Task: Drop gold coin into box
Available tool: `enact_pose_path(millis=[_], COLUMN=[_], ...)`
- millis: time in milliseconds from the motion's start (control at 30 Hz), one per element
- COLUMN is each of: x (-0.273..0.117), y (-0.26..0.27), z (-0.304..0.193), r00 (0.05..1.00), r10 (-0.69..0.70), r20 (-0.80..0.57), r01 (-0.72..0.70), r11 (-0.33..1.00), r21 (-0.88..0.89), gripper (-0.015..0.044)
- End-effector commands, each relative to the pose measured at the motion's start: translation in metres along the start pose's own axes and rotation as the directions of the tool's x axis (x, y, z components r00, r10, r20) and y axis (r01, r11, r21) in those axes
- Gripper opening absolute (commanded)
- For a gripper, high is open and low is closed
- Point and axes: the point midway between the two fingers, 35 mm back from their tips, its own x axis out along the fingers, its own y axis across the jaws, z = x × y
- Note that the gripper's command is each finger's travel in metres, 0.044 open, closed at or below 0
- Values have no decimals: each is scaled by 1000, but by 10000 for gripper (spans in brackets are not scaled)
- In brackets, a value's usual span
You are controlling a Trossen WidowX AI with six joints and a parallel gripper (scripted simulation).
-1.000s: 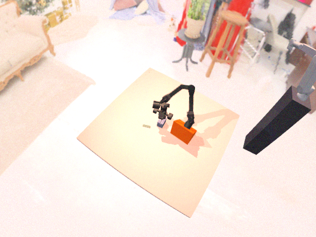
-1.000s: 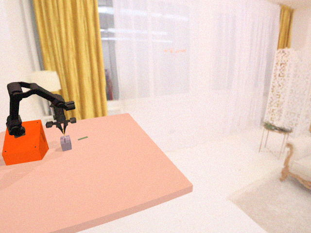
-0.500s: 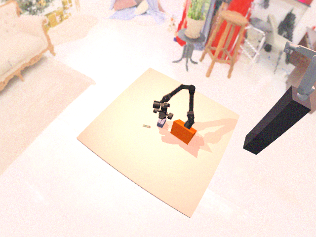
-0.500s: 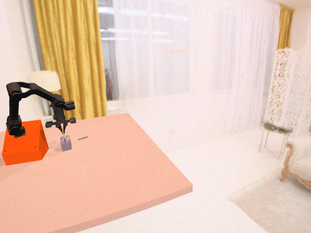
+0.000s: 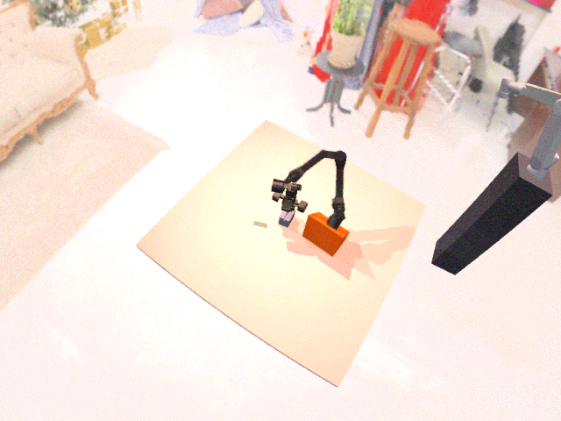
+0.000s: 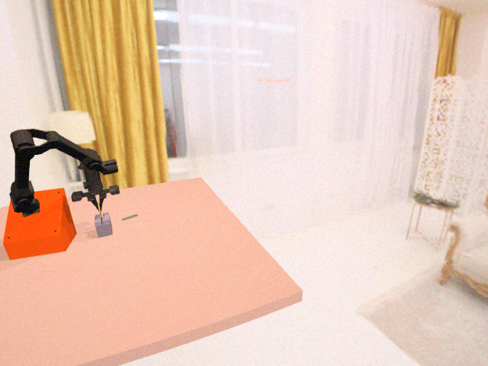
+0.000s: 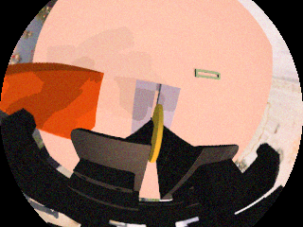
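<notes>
One arm is all I am driving, and its gripper (image 6: 97, 207) hangs pointing straight down over the grey box (image 6: 103, 226), with the fingers squeezed almost fully together on the gold coin (image 7: 155, 132). From the wrist view I see the coin edge-on, a thin yellow sliver pinched between the two dark pads, its free end reaching toward the box lid. On that lid I can make out a thin pale line running along the coin's direction, which I take to be the slot (image 7: 158, 96); the coin sits roughly in line with it. In the exterior view the coin's lower tip looks to be right at the top of the box, but I cannot tell whether it is touching the lid, inside the slot, or just above.

The box stands on the pink table (image 6: 165, 255), just to the right of the orange base block (image 6: 38, 225) that carries the arm. A little farther right and slightly beyond the box lies the green holder (image 6: 130, 216), flat on the table and apart from the box. From the top view the holder (image 5: 259, 224) appears as a small pale strip to the left of the gripper (image 5: 287, 210), with the box (image 5: 286, 219) partly hidden beneath the wrist.
</notes>
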Motion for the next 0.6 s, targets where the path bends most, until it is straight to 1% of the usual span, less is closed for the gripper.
enact_pose_path(millis=[0, 567], x=[3, 11], y=[0, 0], z=[0, 0], r00=[1000, 1000], r10=[0, 0], r20=[-5, -5], r01=[0, 0], r11=[1000, 1000], r21=[-8, -7], gripper=[0, 0])
